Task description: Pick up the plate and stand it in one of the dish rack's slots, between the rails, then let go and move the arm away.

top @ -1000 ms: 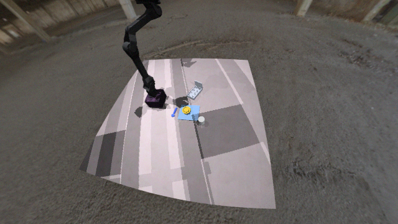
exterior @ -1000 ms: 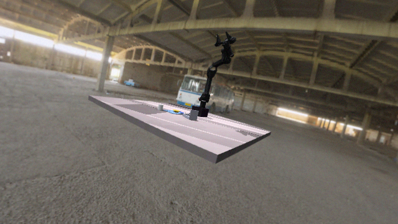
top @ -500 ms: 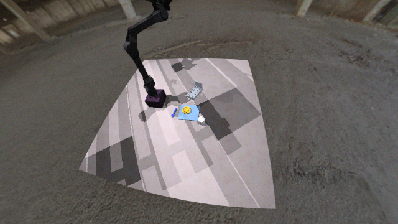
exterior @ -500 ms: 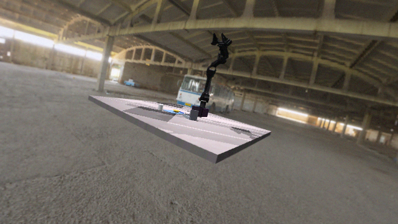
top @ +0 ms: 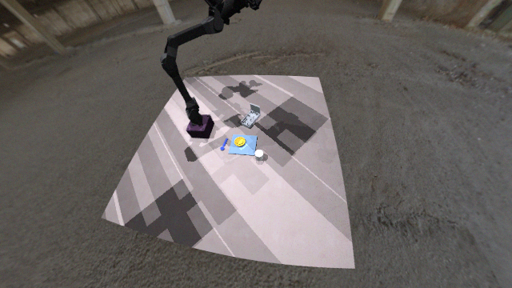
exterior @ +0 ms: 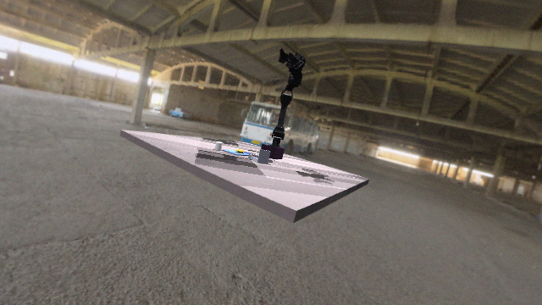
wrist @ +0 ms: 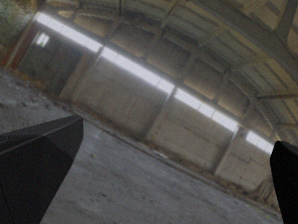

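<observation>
A yellow plate (top: pixel 240 142) (exterior: pixel 240 151) lies flat on a blue square mat (top: pixel 249 150). The grey dish rack (top: pixel 250 118) (exterior: pixel 263 157) stands apart from it, behind the mat in the top view, with a raised panel at one end. No plate shows in the rack; its slots are too small to make out. My gripper (exterior: pixel 281 56) (wrist: pixel 180 140) is open and empty, raised high above the table and far from plate and rack. The wrist view shows only the two dark fingers and the hall.
A white cylinder (top: pixel 259 154) (exterior: pixel 218 146) stands at the mat's near right corner. A blue spoon-like thing (top: pixel 225 144) lies left of the mat. The arm's dark purple base block (top: pixel 206 130) (exterior: pixel 276 152) is farther left. Patchy shadows cross the table (top: pixel 248 232).
</observation>
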Controlling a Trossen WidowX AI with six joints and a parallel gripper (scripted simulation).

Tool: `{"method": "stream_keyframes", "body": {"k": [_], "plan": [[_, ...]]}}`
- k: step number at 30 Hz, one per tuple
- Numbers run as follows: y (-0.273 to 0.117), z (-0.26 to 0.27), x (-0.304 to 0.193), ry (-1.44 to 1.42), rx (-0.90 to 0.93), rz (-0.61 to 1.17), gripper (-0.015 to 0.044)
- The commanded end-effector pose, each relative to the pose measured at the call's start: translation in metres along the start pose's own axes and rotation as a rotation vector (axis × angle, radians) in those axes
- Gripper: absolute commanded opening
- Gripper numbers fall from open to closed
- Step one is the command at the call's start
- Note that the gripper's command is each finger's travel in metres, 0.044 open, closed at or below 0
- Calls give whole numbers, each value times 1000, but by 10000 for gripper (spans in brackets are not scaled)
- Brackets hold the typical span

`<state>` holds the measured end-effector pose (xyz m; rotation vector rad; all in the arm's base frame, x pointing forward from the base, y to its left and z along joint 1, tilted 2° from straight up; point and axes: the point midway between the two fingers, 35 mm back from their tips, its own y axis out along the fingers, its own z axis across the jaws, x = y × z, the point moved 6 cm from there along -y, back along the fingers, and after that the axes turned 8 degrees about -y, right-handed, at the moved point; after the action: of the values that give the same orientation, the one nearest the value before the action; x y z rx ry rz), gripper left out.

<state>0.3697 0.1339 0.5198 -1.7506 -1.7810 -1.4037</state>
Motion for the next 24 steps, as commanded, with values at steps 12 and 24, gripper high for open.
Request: {"method": "stream_keyframes", "body": {"k": [12,24], "plan": [[21,13,-97,-178,200,244,400],[16,7,-180,-250,346,500,400]]}}
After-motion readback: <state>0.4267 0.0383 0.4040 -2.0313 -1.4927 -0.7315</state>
